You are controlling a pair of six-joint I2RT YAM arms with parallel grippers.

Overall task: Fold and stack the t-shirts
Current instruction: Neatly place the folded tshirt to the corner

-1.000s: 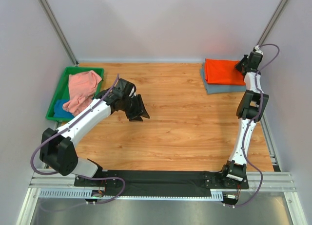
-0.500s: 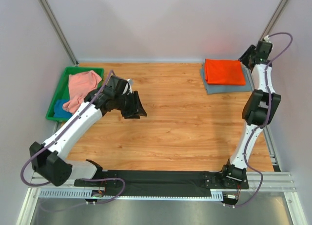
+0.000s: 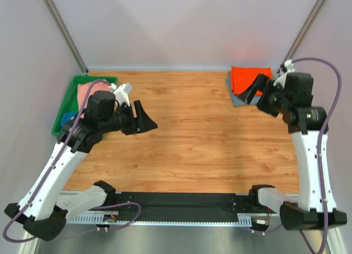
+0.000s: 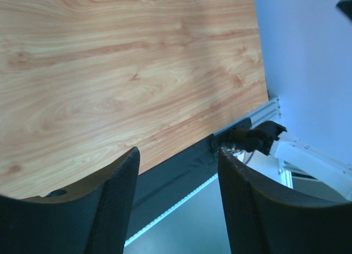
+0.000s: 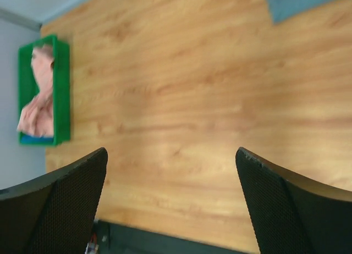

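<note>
A folded bright orange t-shirt (image 3: 248, 77) lies on a folded grey-blue t-shirt (image 3: 237, 98) at the table's back right. My right gripper (image 3: 254, 92) hangs raised just in front of that stack, open and empty; its wrist view shows only a corner of the grey-blue shirt (image 5: 297, 1). A crumpled salmon pink t-shirt (image 5: 37, 108) lies in the green tray (image 5: 61, 89) at the left, over a blue t-shirt (image 5: 34, 138). My left gripper (image 3: 144, 119) is lifted to the right of the tray, open with nothing between its fingers (image 4: 118, 193).
The green tray (image 3: 65, 103) sits against the left wall, partly hidden by my left arm. Bare wood tabletop (image 3: 209, 138) spreads between the two arms. A black mat (image 4: 176, 171) and metal rail run along the near edge, with the arm bases.
My right gripper has opened, let go of the orange shirt and lifted away toward the front. My left arm has risen and drawn back to the left, its jaws a little wider.
</note>
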